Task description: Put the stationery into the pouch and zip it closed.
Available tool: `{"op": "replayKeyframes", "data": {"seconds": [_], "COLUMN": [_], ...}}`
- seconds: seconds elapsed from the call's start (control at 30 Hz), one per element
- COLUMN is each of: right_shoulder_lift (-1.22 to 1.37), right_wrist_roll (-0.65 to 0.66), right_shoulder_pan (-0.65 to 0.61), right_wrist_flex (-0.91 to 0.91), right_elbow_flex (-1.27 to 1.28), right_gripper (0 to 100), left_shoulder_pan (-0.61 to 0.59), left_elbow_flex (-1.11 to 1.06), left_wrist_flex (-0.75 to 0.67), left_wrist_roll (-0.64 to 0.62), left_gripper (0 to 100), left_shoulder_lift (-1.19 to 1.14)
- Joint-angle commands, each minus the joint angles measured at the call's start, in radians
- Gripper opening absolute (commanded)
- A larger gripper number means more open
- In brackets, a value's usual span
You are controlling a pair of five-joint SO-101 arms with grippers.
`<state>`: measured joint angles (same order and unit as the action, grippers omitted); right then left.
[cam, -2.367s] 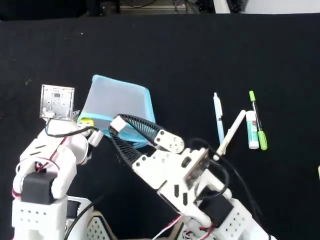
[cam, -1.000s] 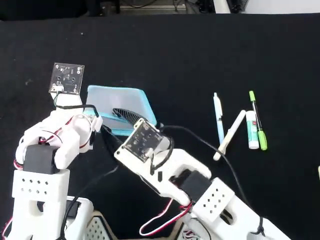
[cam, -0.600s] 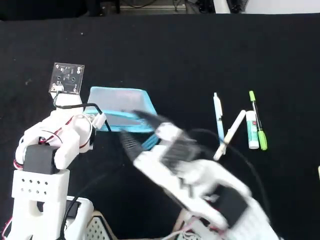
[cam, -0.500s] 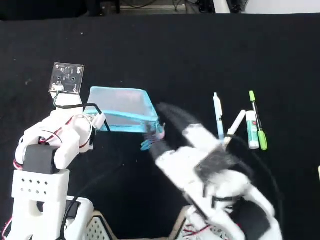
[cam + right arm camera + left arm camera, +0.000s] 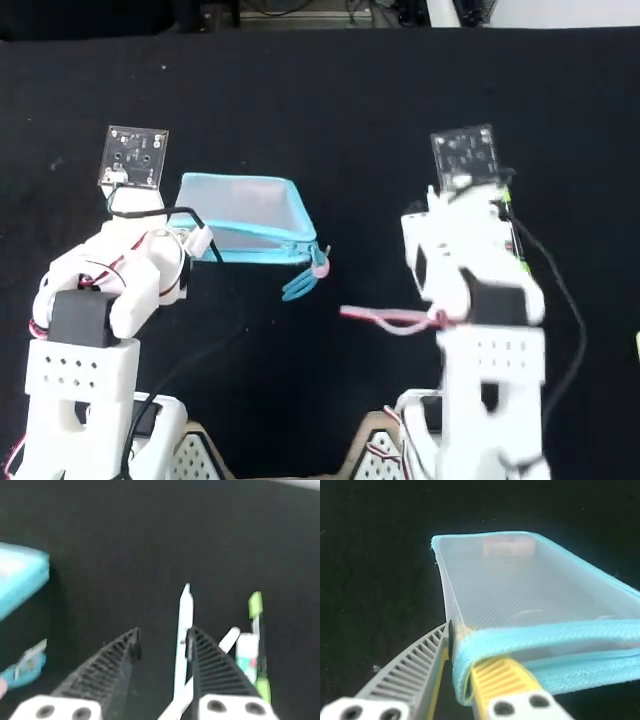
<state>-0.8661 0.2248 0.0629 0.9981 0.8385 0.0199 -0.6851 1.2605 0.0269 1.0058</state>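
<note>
The translucent pouch with teal trim stands tilted at centre left, its zip edge toward the arms and the pink pull at its right end. My left gripper is shut on the pouch's near-left corner, pinching the teal zip band. My right gripper is open, hanging above the stationery on the right: a white-and-blue pen, a white pen, a glue stick and a green pen. In the high view the right arm covers most of them.
Black cloth covers the table. The pouch's blue pull tabs hang from its zip end between the arms. A pink cable hangs off the right arm. Open cloth stretches behind the pouch and the pens.
My right arm has swung from the pouch's zip end rightward to above the pens. The left gripper keeps its hold; the pouch was tilted up earlier and now stays still.
</note>
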Motion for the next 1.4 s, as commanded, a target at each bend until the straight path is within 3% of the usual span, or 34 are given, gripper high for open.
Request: {"op": "replayKeyframes", "data": {"seconds": [0.0, 0.33, 0.8, 1.37], "right_shoulder_lift": [0.17, 0.661, 1.257, 1.768], "right_wrist_roll": [0.005, -0.002, 0.006, 0.006], "right_shoulder_pan": [0.017, 0.017, 0.13, 0.089], "right_wrist_flex": [-0.017, 0.144, 0.172, 0.588], "right_elbow_flex": [-0.097, -0.486, -0.989, -1.742], "right_gripper": [14.4, 14.5, 14.5, 14.5], "left_shoulder_pan": [0.007, 0.001, 0.007, 0.002], "left_elbow_flex": [0.004, 0.005, 0.002, 0.001], "left_wrist_flex": [-0.028, -0.023, -0.023, -0.023], "left_wrist_roll": [-0.005, -0.005, -0.006, -0.006], "left_gripper": [3, 3, 3, 3], "left_shoulder_lift": [0.011, 0.011, 0.011, 0.011]}}
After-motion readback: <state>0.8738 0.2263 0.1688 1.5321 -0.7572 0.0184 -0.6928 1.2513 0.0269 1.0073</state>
